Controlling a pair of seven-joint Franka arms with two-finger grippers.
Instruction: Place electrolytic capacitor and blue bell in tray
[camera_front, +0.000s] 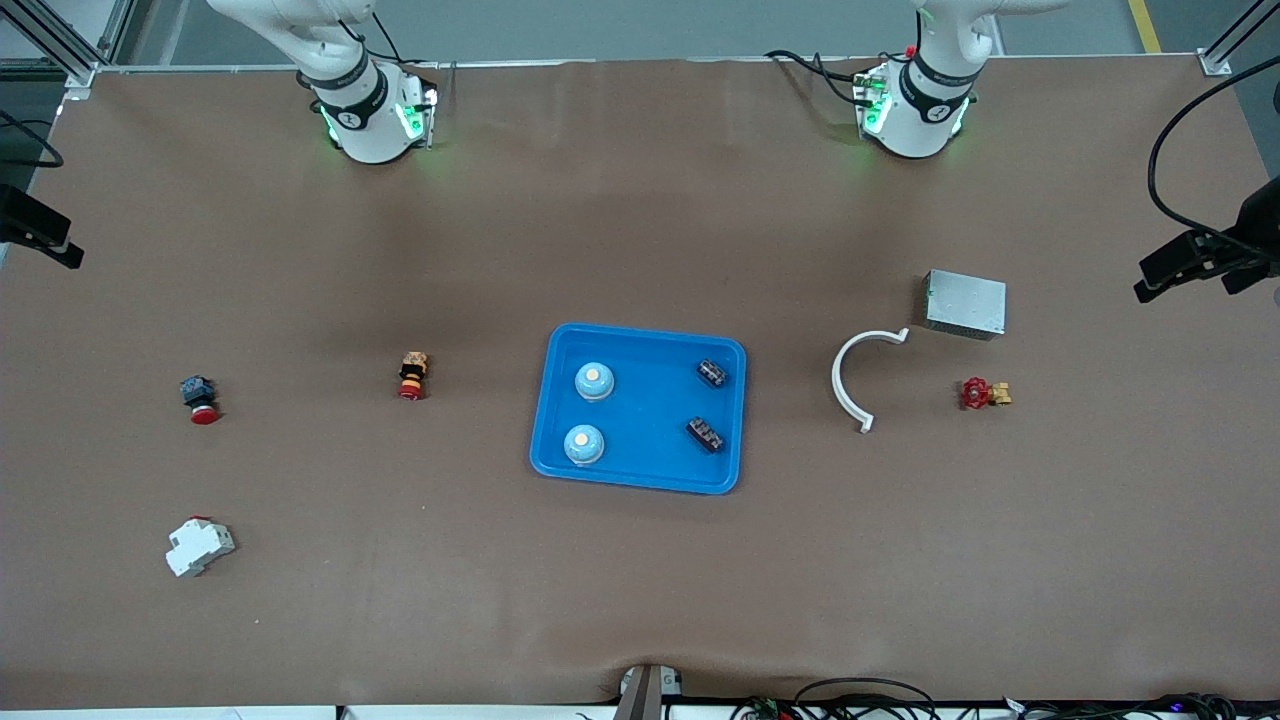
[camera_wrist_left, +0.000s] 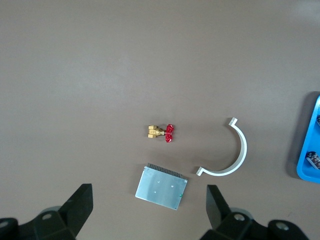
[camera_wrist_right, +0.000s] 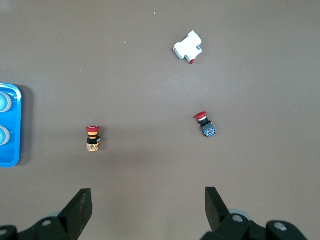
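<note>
The bright-blue tray (camera_front: 640, 470) lies mid-table. In it sit two blue bells, one (camera_front: 593, 380) farther from the front camera and one (camera_front: 583, 444) nearer, at the right arm's end. Two small dark capacitors (camera_front: 712, 373) (camera_front: 705, 434) lie at the tray's other end. My left gripper (camera_wrist_left: 150, 189) is open and empty, high over the grey metal box (camera_wrist_left: 161, 187). My right gripper (camera_wrist_right: 148, 192) is open and empty, high over bare table near a red-capped push button (camera_wrist_right: 92, 138). The tray's edge shows in the left wrist view (camera_wrist_left: 303, 171) and the right wrist view (camera_wrist_right: 11, 150).
Toward the left arm's end lie the grey box (camera_front: 964, 304), a white curved clip (camera_front: 850, 378) and a red-handled brass valve (camera_front: 984, 393). Toward the right arm's end lie the orange-bodied button (camera_front: 412, 375), a blue-bodied red button (camera_front: 199, 398) and a white breaker (camera_front: 198, 546).
</note>
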